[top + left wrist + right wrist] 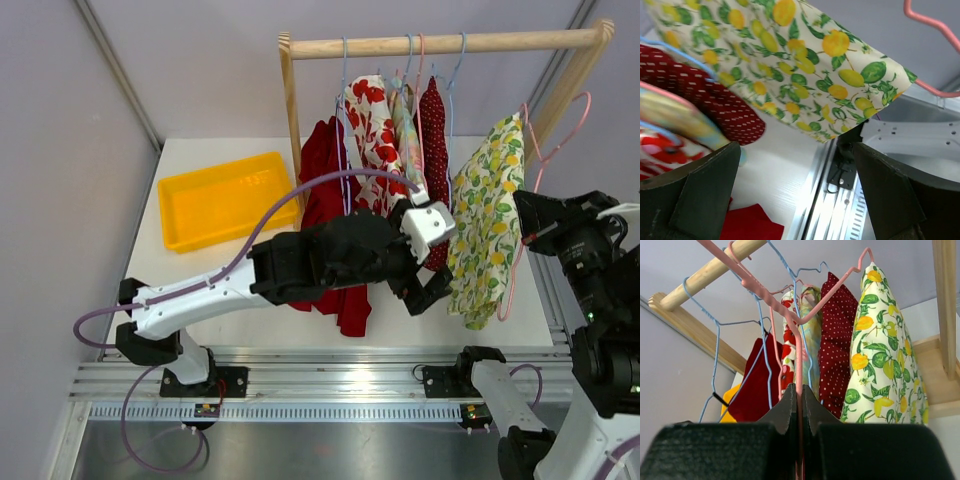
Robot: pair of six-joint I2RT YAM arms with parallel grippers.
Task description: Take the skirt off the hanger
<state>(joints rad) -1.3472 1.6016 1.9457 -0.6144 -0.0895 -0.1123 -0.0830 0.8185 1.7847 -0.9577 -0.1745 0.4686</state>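
Top view: lemon-print skirt (488, 220) on pink hanger (572, 120), at the 3 o'clock end of the wooden rail (440, 44); left gripper (432, 285) at the skirt's 8 o'clock.
Left wrist: we note fingers (700, 195) spread wide, skirt at 12 o'clock, seemingly untouched.
Right wrist: right gripper (801, 396) pinched onto the hanger wire, skirt at 2 o'clock.

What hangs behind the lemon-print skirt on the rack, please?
Next behind the lemon-print skirt hangs a red dotted garment, then a floral garment. The skirt covers the dotted one's edge; the right gripper hides their hems.
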